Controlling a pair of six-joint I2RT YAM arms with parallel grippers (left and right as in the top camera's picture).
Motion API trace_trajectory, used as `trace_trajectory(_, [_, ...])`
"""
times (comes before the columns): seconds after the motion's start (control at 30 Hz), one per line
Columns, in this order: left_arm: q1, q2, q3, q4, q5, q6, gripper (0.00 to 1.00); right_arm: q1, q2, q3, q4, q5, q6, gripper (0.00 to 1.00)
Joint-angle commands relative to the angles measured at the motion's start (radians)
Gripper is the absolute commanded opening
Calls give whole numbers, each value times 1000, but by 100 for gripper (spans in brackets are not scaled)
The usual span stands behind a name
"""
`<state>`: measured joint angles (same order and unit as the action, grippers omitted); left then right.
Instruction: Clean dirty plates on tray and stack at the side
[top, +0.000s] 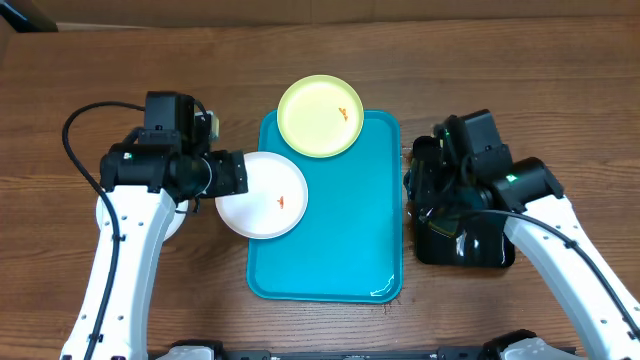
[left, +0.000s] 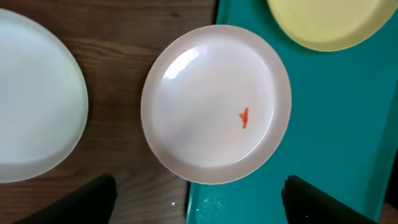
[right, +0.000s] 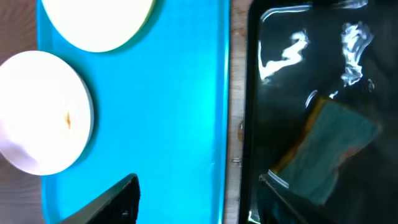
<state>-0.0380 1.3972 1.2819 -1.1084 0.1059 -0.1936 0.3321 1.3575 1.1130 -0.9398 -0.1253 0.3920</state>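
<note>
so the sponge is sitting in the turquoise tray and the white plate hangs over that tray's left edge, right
Not quite: the sponge lies in the black tray, not the turquoise one, as the right wrist view shows. The white plate does hang over the left edge of the turquoise tray.

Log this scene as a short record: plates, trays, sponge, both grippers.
blue tray: central, two plates partly on it
yellow-green plate: overhanging the blue tray's far edge, orange smear
white plate: overhanging the blue tray's left edge, orange smear
second white plate: on the table, left of the blue tray
black tray: right of the blue tray
sponge: lying in the black tray
left gripper: open, above the white plate
right gripper: open, empty
</note>
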Motion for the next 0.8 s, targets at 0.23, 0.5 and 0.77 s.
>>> trace_trajectory(0.23, [-4, 56, -35, 13, -178, -42, 88, -156, 191, -1, -55, 176, 213, 41])
trace_trajectory(0.5, [-3, 214, -73, 35, -188, -69, 88, -172, 362, -3, -51, 153, 214, 36])
trace_trajectory(0.77, [-3, 215, -62, 28, -118, -36, 83, -178, 438, -68, 11, 132, 213, 12])
